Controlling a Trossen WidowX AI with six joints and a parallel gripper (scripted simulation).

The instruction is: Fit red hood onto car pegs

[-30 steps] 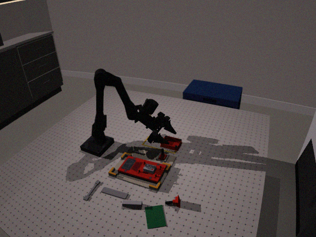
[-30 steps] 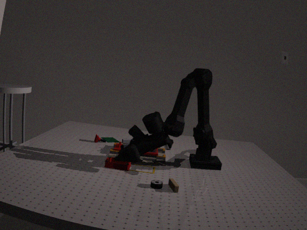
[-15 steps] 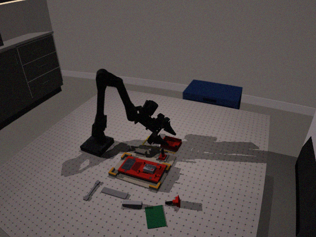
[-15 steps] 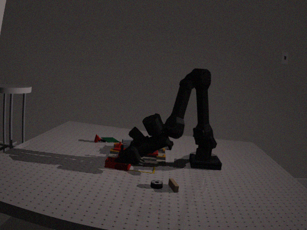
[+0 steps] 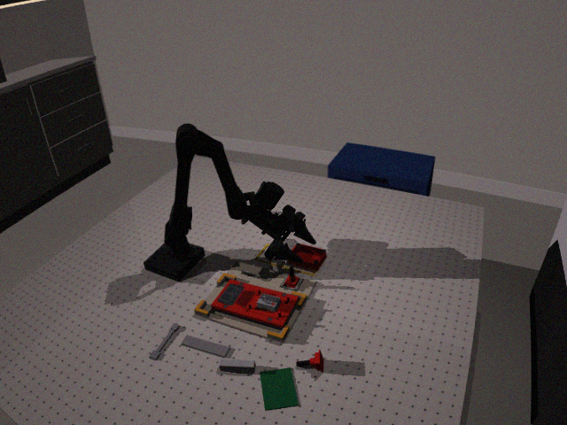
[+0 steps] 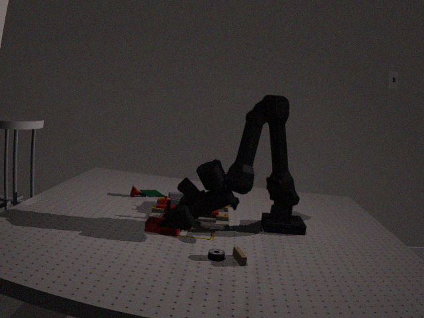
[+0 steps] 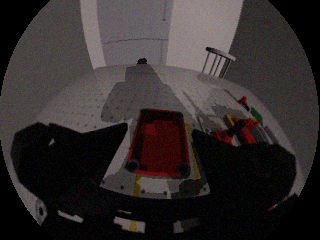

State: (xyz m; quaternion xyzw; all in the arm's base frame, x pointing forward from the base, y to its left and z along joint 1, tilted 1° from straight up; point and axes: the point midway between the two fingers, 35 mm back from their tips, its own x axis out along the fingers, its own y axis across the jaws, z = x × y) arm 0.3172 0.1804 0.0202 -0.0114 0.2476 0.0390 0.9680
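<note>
The red hood (image 5: 315,258) (image 6: 152,224) (image 7: 162,150) lies on the table behind the jig, hollow side up, with dark bosses at its corners. My gripper (image 5: 307,251) (image 7: 160,129) is open and low over the hood. In the wrist view its fingertips stand on either side of the shell, with nothing held between them; whether they touch it cannot be told. The red chassis (image 5: 236,307) sits in the jig (image 5: 240,323) with yellow corner brackets. The grey engine block (image 5: 268,302) is on its deck, with short dark pegs around it.
A red-based piece with a black stem (image 5: 291,281) stands between hood and jig. Another red and black piece (image 5: 317,361), a green sheet (image 5: 279,389), a grey block (image 5: 236,366), a flat bar (image 5: 205,346) and a wrench (image 5: 165,341) lie in front. A black ring (image 6: 216,254) lies beside a wooden block (image 6: 239,256).
</note>
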